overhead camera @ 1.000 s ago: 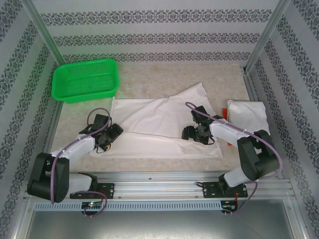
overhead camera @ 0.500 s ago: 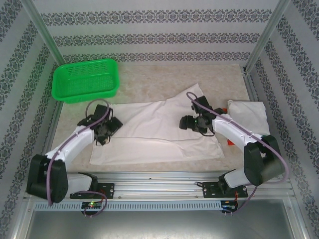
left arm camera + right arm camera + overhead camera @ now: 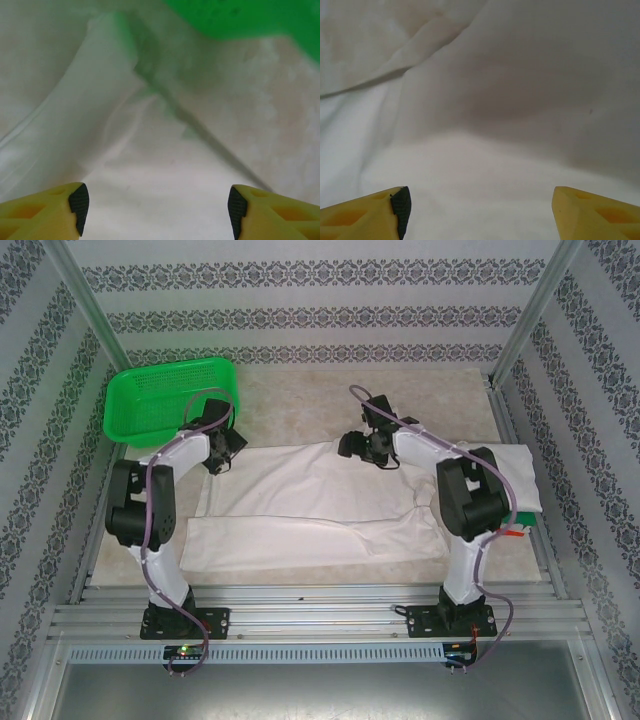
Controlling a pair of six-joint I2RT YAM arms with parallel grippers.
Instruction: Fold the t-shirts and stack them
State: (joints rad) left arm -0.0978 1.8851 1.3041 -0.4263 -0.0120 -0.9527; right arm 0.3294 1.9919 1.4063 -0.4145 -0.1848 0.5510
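Lying spread and wrinkled across the middle of the desk [image 3: 300, 390], the white t-shirt [image 3: 320, 505] had a fold line running across its near part. The left tool [image 3: 222, 452] hung over the shirt's far-left corner, just beside the green basket [image 3: 170, 400]. In its wrist view the yellow fingers [image 3: 50, 212] stood wide apart with nothing between them, above the cloth edge and bare desk. The right tool [image 3: 362, 447] hovered at the shirt's far edge, its jaws likewise apart and empty over white cloth. A stack of folded t-shirts [image 3: 525, 480] sat at the desk's right side, partly behind the right arm, with an orange-red and green edge showing at its near end.
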